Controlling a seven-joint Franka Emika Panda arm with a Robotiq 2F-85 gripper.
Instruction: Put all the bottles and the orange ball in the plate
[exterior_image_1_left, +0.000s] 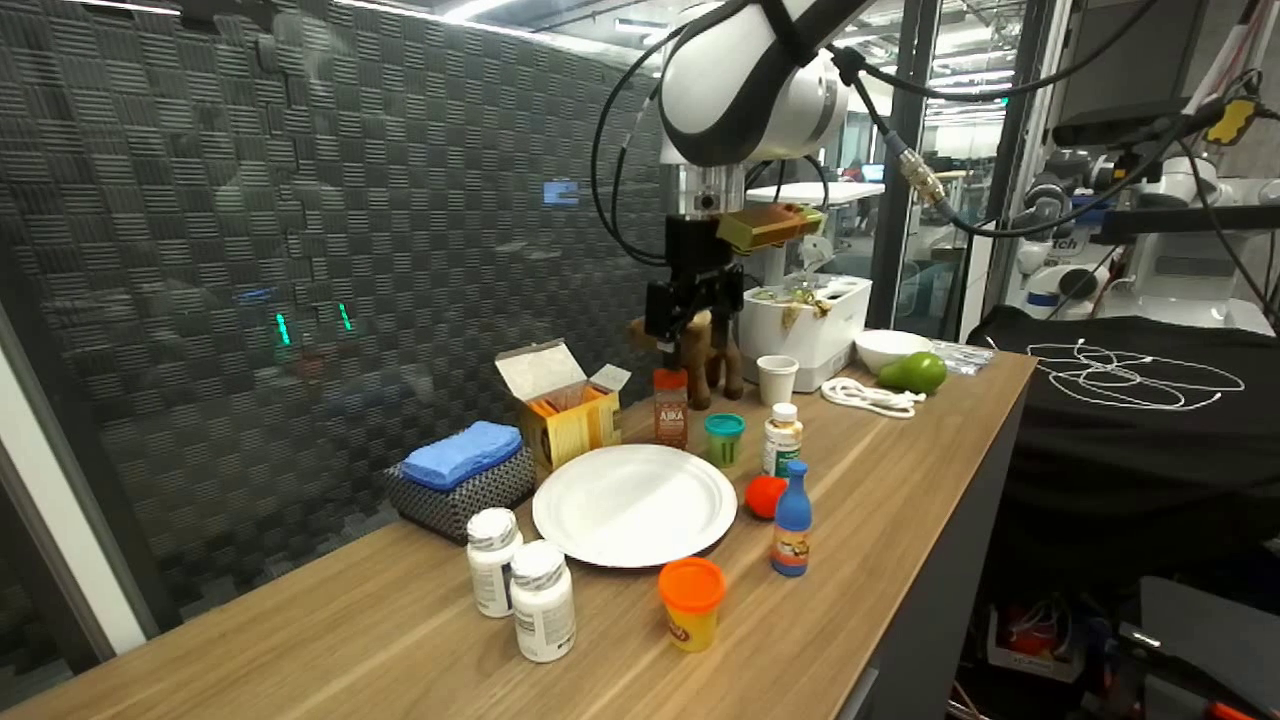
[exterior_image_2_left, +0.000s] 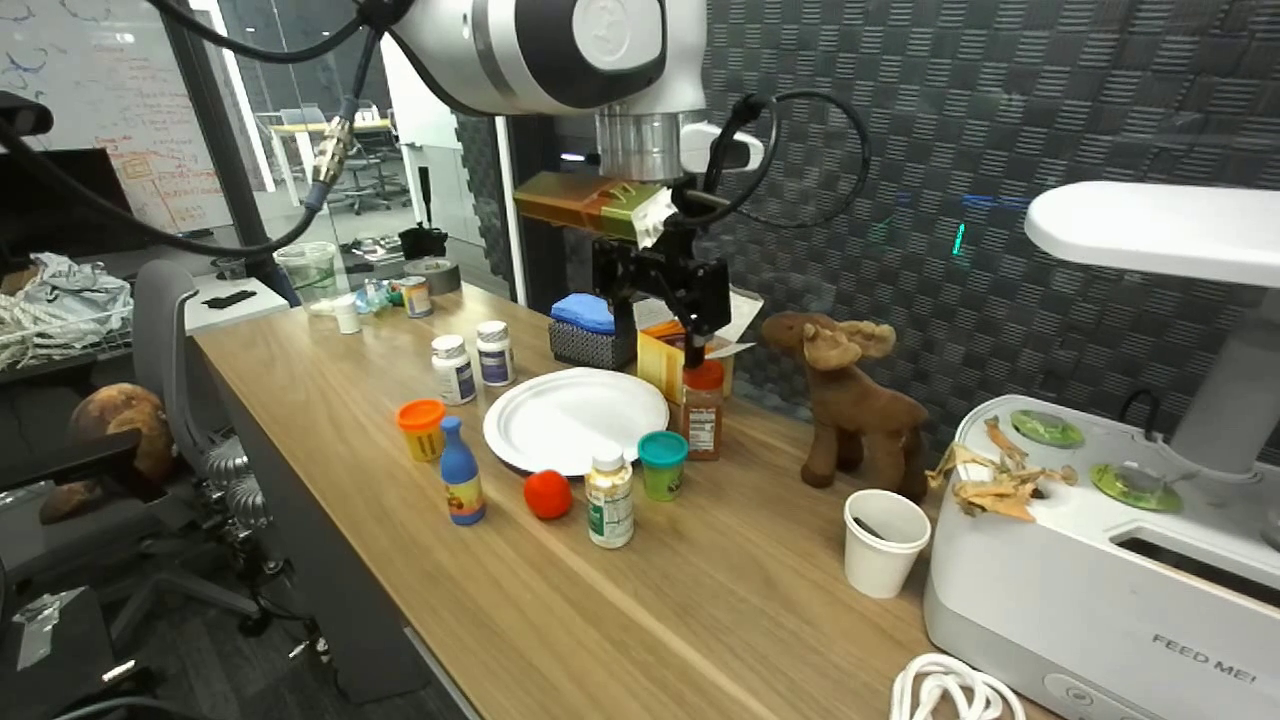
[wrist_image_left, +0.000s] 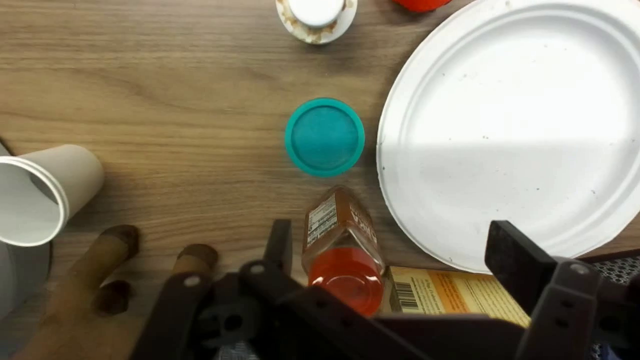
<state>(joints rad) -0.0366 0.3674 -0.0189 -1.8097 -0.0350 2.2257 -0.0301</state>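
Plate (exterior_image_1_left: 635, 505), white; spice bottle (exterior_image_1_left: 671, 415), reddish brown, red-capped; slender bottle (exterior_image_1_left: 791, 525), blue; ball (exterior_image_1_left: 764, 496), orange-red; twin bottles (exterior_image_1_left: 544, 605), white; green-labelled bottle (exterior_image_2_left: 610, 500), white-capped; tub (exterior_image_1_left: 691, 605), yellow, orange-lidded; tabletop (exterior_image_1_left: 340, 620), brown wood grain; wall (exterior_image_1_left: 400, 180), dark grey basket-weave; hand (wrist_image_left: 390, 243), black.

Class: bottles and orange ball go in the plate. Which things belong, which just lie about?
Job: plate, orange ball, blue bottle, spice bottle, green-labelled bottle, white bottle, another white bottle.
Lying about: plush toy, paper cup, orange-lidded tub, teal-lidded tub, blue cloth.

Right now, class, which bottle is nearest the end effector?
The red-capped AJIKA bottle beside the yellow box: in both exterior views, it alone stands just below the end effector.
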